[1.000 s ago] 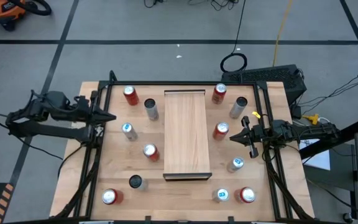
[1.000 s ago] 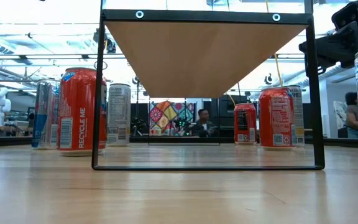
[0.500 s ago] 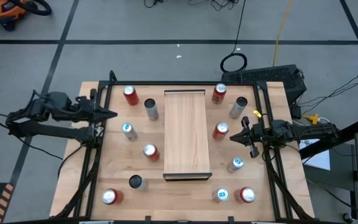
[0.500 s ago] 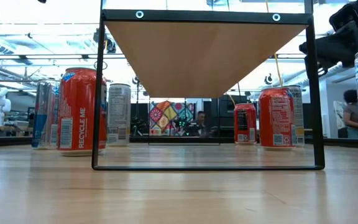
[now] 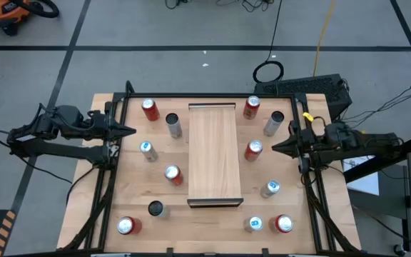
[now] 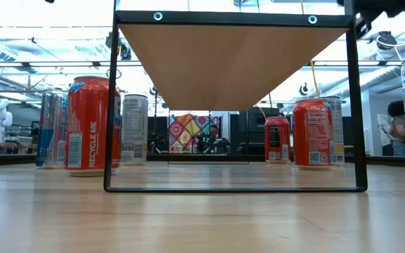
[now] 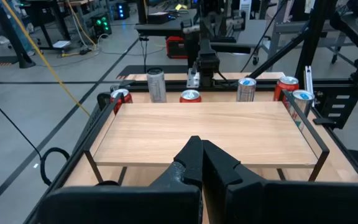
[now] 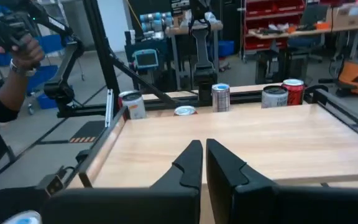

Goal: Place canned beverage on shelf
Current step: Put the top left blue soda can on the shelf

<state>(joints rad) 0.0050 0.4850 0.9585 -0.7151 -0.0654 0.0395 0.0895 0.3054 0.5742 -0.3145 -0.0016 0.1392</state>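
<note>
Jaws closed, pale-wood shelf (image 5: 215,153), dark end

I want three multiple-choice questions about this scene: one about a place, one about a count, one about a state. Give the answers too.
1. Where does the shelf stand?
A. at the table's left edge
B. in the middle of the table
C. on the floor

2. How many cans stand on the shelf?
A. none
B. two
C. five

3. How is the left gripper?
A. wide open
B. holding a can
C. shut and empty

Answers:
1 B: cans flank the shelf on both sides.
2 A: its board is bare in the high view.
3 C: its fingers meet with nothing between them.
</note>
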